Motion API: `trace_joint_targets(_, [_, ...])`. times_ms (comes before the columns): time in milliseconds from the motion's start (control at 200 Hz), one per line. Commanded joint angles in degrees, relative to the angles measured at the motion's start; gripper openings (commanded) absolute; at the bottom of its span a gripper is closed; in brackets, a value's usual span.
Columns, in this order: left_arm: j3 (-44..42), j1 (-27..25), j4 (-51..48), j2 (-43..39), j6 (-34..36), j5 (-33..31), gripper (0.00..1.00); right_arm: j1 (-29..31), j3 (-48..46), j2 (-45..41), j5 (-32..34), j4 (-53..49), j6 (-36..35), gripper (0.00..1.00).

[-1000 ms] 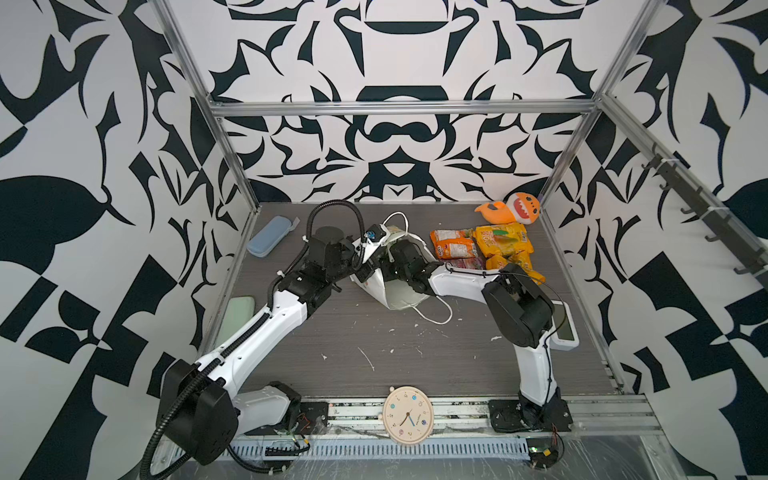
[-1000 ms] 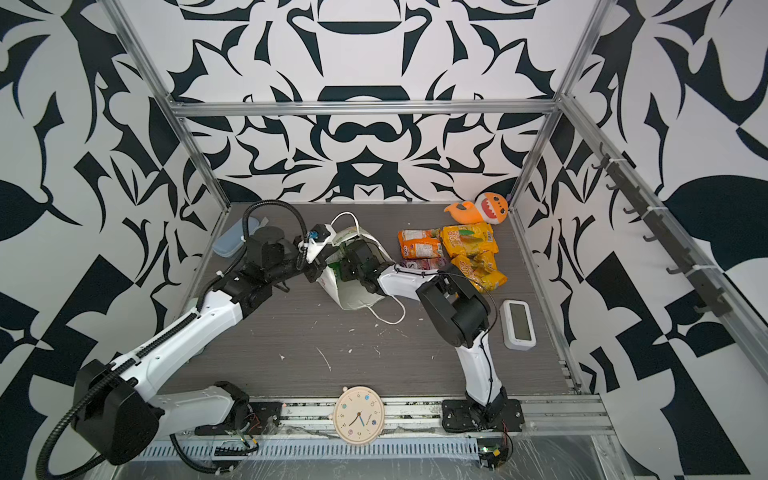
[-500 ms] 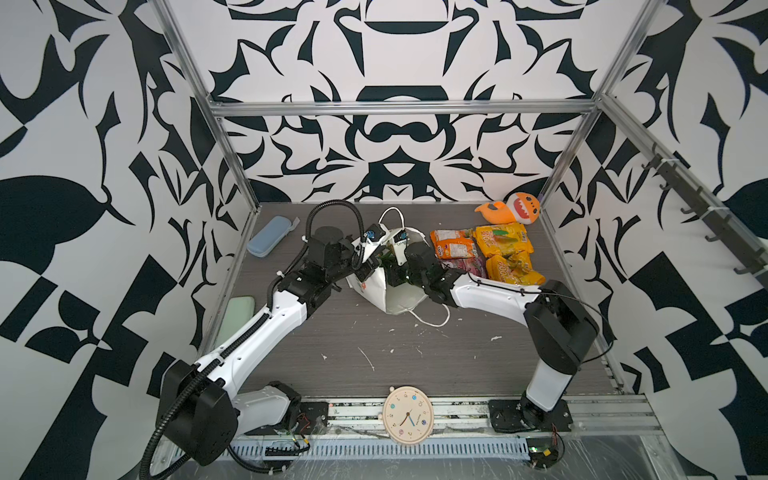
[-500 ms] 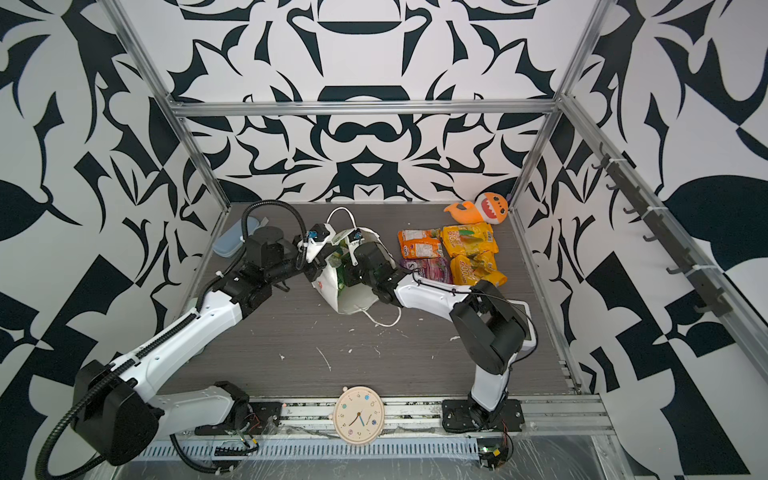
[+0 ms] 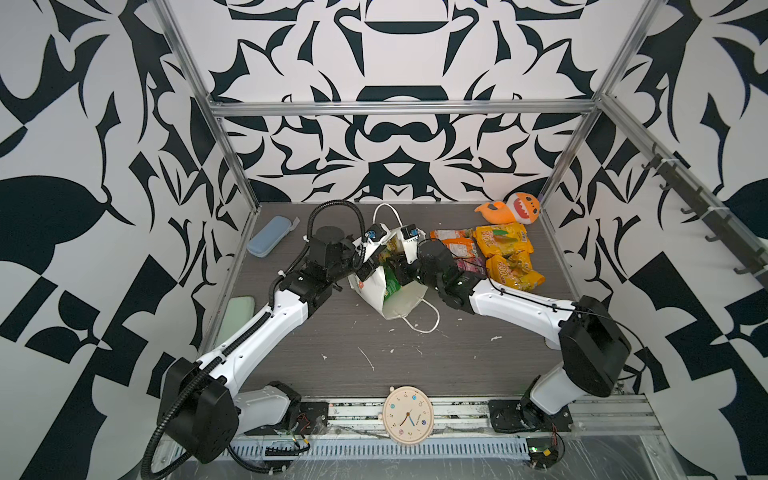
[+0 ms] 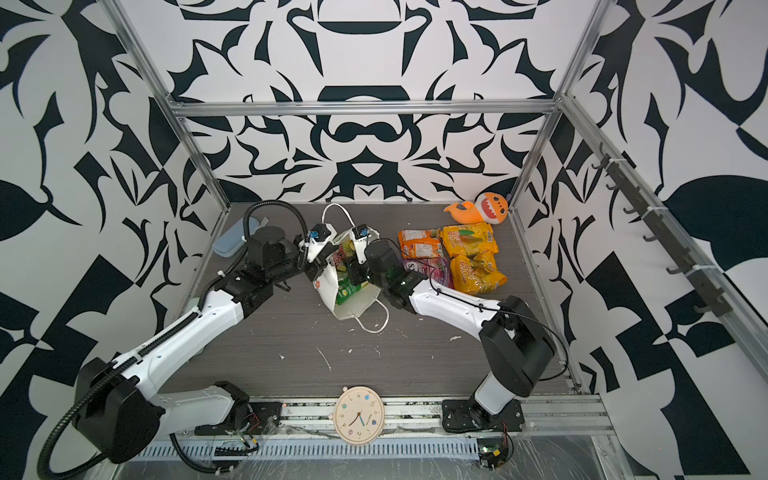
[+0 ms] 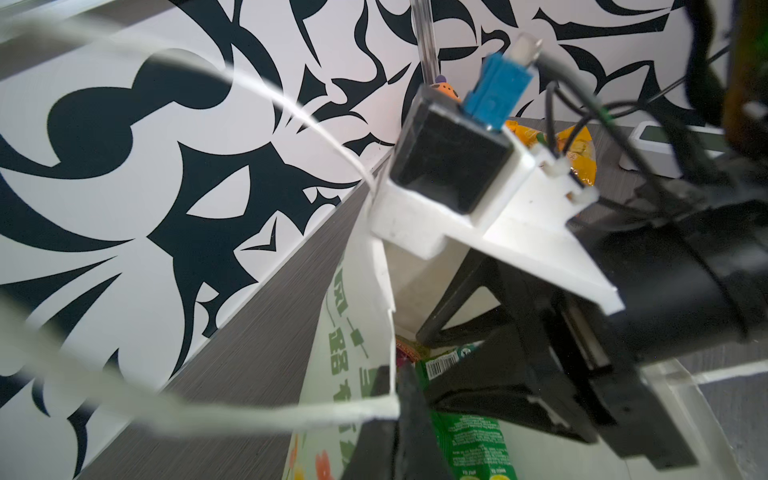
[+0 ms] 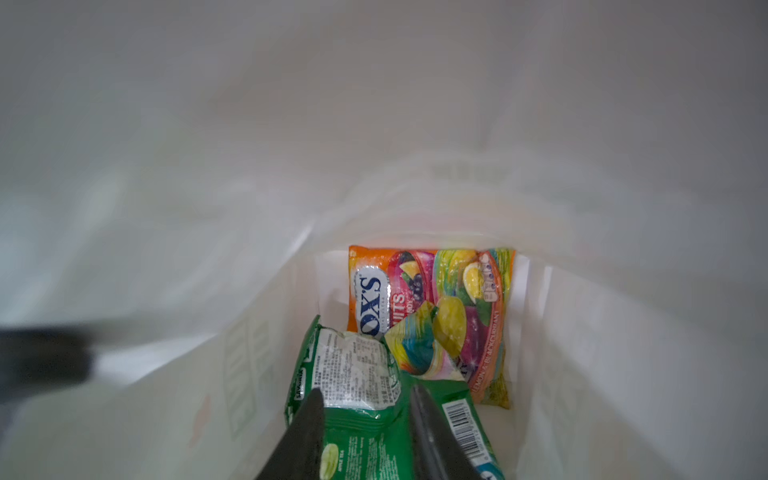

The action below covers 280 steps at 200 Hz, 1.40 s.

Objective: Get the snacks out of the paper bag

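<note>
Left gripper, clamped on the rim of the paper bag, props its mouth open so the right gripper, jaws apart, can reach the green packet inside. Other snacks lie on the desk at the bag's three o'clock.

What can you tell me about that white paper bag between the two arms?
The paper bag is white paper with green print and a small orange flower on its side. It sits tilted on the dark table, mouth open. One white cord handle drapes onto the table; the other loops up. The left gripper pinches its rim; the right gripper reaches inside, jaws apart over a green packet, beside an orange FOX'S packet.
</note>
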Motion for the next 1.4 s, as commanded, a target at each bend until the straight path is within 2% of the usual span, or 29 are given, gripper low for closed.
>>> trace_joint_targets(0, [0.9, -0.2, -0.2, 0.7, 0.3, 1.4, 0.0, 0.0, 1.6, 2.4, 0.0, -0.5, 0.3, 0.5])
trace_joint_targets(95, [1.3, -0.2, -0.9, 0.5, 0.2, 1.5, 0.0, 0.4, 3.3, 3.9, 1.1, -3.4, 0.4, 0.54])
trace_joint_targets(120, [1.2, -0.2, -0.9, 0.4, 0.2, 1.4, 0.0, 0.7, 3.3, 4.0, 1.4, -3.6, 0.1, 0.59])
trace_joint_targets(160, [1.1, -0.2, -0.9, 0.3, 0.3, 1.4, 0.0, 0.9, 3.2, 4.1, 1.6, -4.0, -0.1, 0.63])
trace_joint_targets(470, [0.8, -0.2, -0.5, 0.0, 0.0, 1.5, 0.0, 1.3, 4.8, 6.4, 2.3, -12.0, -2.3, 0.69])
trace_joint_targets(635, [0.9, -0.2, -0.6, 0.1, 0.0, 1.7, 0.0, 1.2, 7.2, 9.4, 1.1, -16.1, -0.9, 0.74])
trace_joint_targets(655, [1.0, -0.2, -0.6, 0.1, 0.0, 1.7, 0.0, 1.3, 7.3, 9.7, 1.2, -16.3, -0.7, 0.88])
trace_joint_targets(670, [0.9, -0.3, -0.6, 0.1, 0.0, 1.7, 0.0, 1.2, 7.4, 10.0, 1.3, -16.4, -0.5, 0.9])
trace_joint_targets(900, [1.8, -0.3, -1.1, 0.5, -0.2, 1.5, 0.0, 1.2, 13.2, 16.8, 3.1, -20.7, 0.7, 0.91])
trace_joint_targets(940, [1.8, -0.3, -1.0, 0.5, -0.2, 1.4, 0.0, 1.2, 14.3, 17.9, 3.5, -21.7, 0.7, 0.88])
trace_joint_targets(1055, [1.3, -0.3, -0.9, 0.1, -0.2, 1.4, 0.0, 1.2, 15.7, 19.9, 5.3, -22.2, 1.2, 0.72])
trace_joint_targets(1250, [0.5, -0.3, -0.6, -0.7, -0.2, 1.2, 0.0, 1.1, 15.5, 21.8, 8.1, -19.9, 2.3, 0.15])
trace_joint_targets(1395, [0.3, -0.3, -0.8, -1.2, -0.2, 0.8, 0.0, 1.1, 15.7, 21.4, 8.3, -20.1, 2.4, 0.04])
